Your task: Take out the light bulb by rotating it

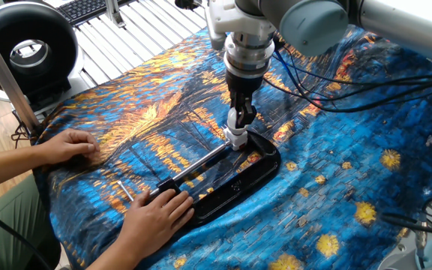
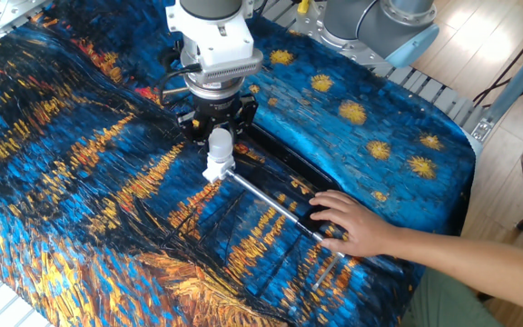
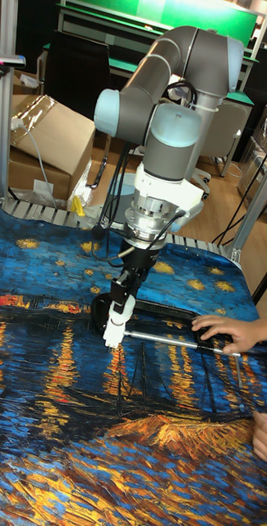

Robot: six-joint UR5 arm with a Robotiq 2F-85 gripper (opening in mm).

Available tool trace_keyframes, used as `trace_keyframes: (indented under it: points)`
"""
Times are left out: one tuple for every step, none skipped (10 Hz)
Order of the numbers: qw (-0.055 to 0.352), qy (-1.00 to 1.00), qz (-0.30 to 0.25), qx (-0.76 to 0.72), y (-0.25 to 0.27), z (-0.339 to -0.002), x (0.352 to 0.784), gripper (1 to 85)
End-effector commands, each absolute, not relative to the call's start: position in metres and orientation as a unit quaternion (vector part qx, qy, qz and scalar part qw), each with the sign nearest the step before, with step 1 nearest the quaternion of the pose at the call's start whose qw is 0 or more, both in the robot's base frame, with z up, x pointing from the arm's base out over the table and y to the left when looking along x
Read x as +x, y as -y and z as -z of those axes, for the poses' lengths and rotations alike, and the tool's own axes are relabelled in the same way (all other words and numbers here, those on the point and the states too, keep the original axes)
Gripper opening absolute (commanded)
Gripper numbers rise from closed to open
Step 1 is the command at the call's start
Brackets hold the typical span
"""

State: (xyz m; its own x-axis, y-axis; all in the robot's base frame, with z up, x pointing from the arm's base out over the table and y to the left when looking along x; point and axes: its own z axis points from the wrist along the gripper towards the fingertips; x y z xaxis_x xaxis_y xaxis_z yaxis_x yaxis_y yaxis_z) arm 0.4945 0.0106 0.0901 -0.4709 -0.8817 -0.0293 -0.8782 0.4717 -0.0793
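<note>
Item: light bulb [image 2: 219,143], small, white, frosted; stood upright near the upper middle of the other fixed view, seated in a short white socket [image 2: 215,169] at the far end of a metal rod [image 2: 271,202]. The rod ran along a black base [image 1: 235,180], which lay on a table draped with a blue and orange painted cloth [image 2: 80,209]. Claw [image 2: 218,136]: came down vertically over the globe, its black fingers [image 2: 238,116] closed on either side of the bulb, gripping it; the upright approach evidently suited a twist about the bulb's own axis. A person's hand [image 2: 350,223], right of centre in that view, pressed flat on the near end of the base, judged to be there to stop the fixture turning with the bulb. A second hand [image 1: 70,145], at the left edge of the one fixed view, rested on the cloth well apart from the base, perhaps keeping the cloth still. Condition: bulb still in the socket; unscrewing judged to be under way or about to begin. How far the thread was loosened could not be told.
</note>
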Motion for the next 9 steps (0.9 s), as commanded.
trace_keyframes:
  points:
    - [0.049,-0.847,0.018,-0.530,-0.016,-0.093,0.501,62.0]
    - [0.053,-0.846,0.008,-0.530,-0.019,-0.092,0.502,68.7]
    - [0.054,-0.847,0.004,-0.528,-0.019,-0.092,0.503,70.0]
    - [0.050,-0.857,-0.002,-0.512,-0.018,-0.094,0.501,70.3]
    - [0.046,-0.870,-0.004,-0.491,-0.015,-0.095,0.499,70.3]
    - [0.041,-0.880,-0.002,-0.474,-0.011,-0.097,0.499,70.3]
    - [0.034,-0.896,0.004,-0.442,-0.004,-0.099,0.498,70.3]
    - [0.030,-0.913,0.003,-0.406,-0.002,-0.100,0.498,70.3]
    - [0.021,-0.930,-0.006,-0.366,-0.003,-0.100,0.494,70.0]
